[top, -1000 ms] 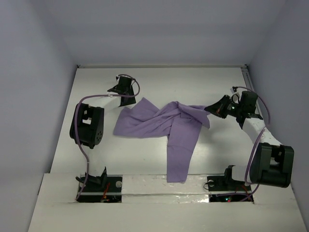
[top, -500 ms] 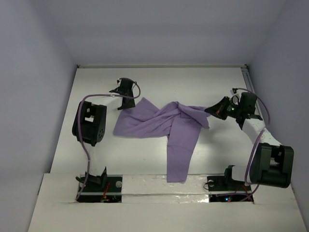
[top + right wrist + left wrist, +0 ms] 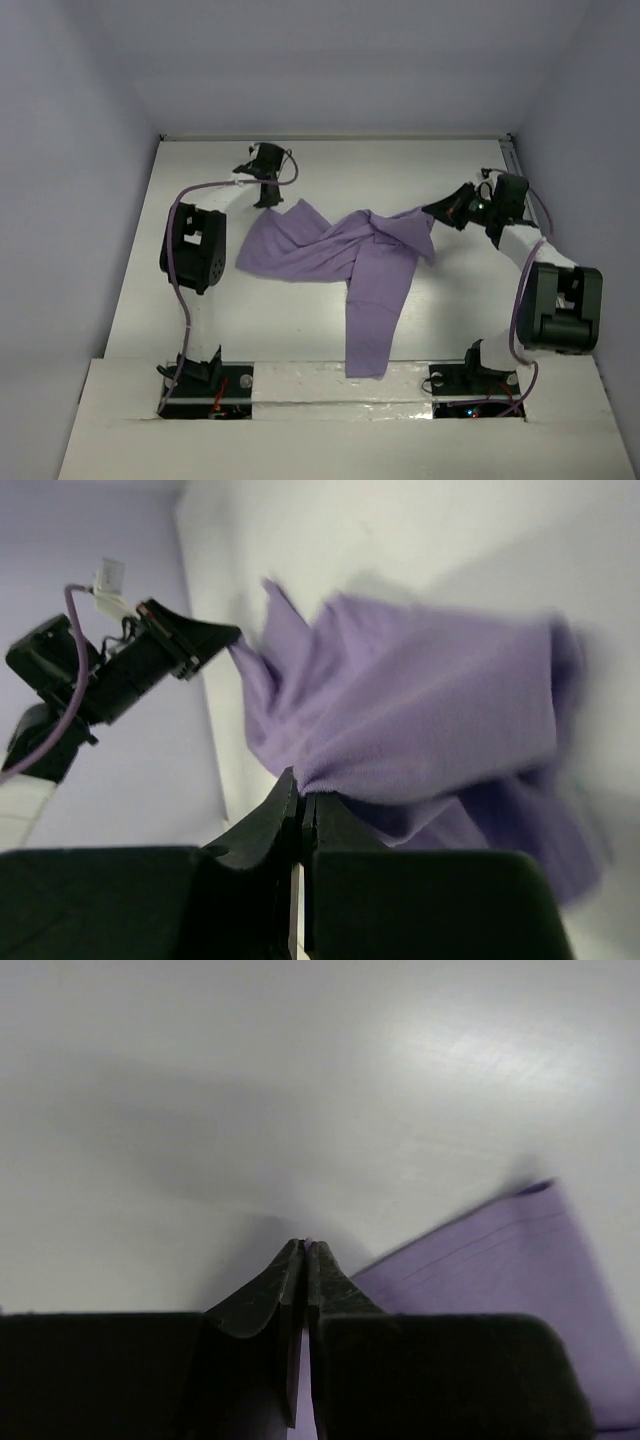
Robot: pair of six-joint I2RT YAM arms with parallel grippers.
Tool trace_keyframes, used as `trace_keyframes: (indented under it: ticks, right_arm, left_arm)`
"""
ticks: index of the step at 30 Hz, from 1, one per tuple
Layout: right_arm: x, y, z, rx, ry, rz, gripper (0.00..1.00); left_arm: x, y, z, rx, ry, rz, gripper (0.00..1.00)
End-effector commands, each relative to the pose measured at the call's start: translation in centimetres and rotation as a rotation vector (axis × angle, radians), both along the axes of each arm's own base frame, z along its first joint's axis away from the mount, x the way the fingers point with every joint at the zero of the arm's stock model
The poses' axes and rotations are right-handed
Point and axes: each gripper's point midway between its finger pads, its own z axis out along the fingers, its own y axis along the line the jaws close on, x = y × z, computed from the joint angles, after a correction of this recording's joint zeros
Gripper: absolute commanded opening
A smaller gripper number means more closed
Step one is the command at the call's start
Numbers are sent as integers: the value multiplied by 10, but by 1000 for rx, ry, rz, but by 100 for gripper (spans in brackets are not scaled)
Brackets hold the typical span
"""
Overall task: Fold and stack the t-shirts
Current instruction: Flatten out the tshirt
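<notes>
Enclosure: plain pale grey-lavender walls (image 3: 70, 220) stand on the left, the far side and the right, meeting the work surface at a straight seam.

Tabletop (image 3: 300, 330): white, smooth and matte, with soft shadows under the equipment. A glossy white ledge (image 3: 320, 385) runs along the near edge and carries the two arm bases.

T-shirt (image 3: 330, 245): a single lavender-purple garment, unfolded and crumpled, lying across the middle of the tabletop. Its body spreads leftward in loose creases. A twisted bunch at the centre leads rightward. One long panel runs from the centre toward the near edge, and its end rests on the ledge.

Right arm (image 3: 555, 305): rises from its base and reaches toward the far right, with the wrist turned inward to the t-shirt.

Left arm (image 3: 195, 250): stands along the left side and reaches toward the far left of the tabletop.

Right tool (image 3: 435, 211): clamped on the t-shirt's right end. In the wrist view, fabric gathers at the closed tips and hangs away from them.

Left tool (image 3: 268, 200): fingers (image 3: 285, 1280) pressed together, tips closed on the t-shirt's far left corner, with a hemmed edge running off to the right.

Cables (image 3: 180, 300): purple, looped along both arms.
</notes>
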Motion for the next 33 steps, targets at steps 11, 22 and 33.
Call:
trace_keyframes:
  ticks: [11,22,33]
  right_arm:
    - [48,21,470,201,-984,149,0]
    - [2,29,314,241,-637,127,0]
    - [-34,11,1,-6,10,-23,0]
  left_arm:
    - [62,64,501,-607,-1062,126,0]
    - [-4,130,407,-487,-1063,211,0]
    - [-62,139,118,-371,-605,287,0]
